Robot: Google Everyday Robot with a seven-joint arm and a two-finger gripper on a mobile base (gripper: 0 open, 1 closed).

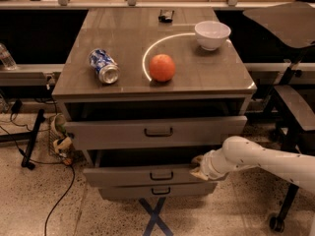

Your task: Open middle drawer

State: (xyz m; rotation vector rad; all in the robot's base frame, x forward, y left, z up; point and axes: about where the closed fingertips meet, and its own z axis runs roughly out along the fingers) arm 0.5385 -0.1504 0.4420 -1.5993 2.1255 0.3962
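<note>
Your gripper [198, 167] was low at the front of the bench [128, 38]. It sat at the top right edge of the middle drawer [123, 176] and seemed to touch it. The gripper was mostly closed, and its tip was tucked in at that edge.

The middle drawer was the one between the top drawer [108, 132] and the bottom drawer [128, 192]. It looked a little way out, with a dark gap over its front. So I think you were in the pulling step, and the job was only partly done.

Your next move needed a slow, straight pull away from the bench. You had to keep the gripper on the edge so it did not slip. The top drawer stuck out just above, so you had to stay under it.

There were three drawers, each with one dark handle. On the bench were one can [104, 66], one orange [162, 67], one bowl [212, 34] and one small dark thing [166, 15].
</note>
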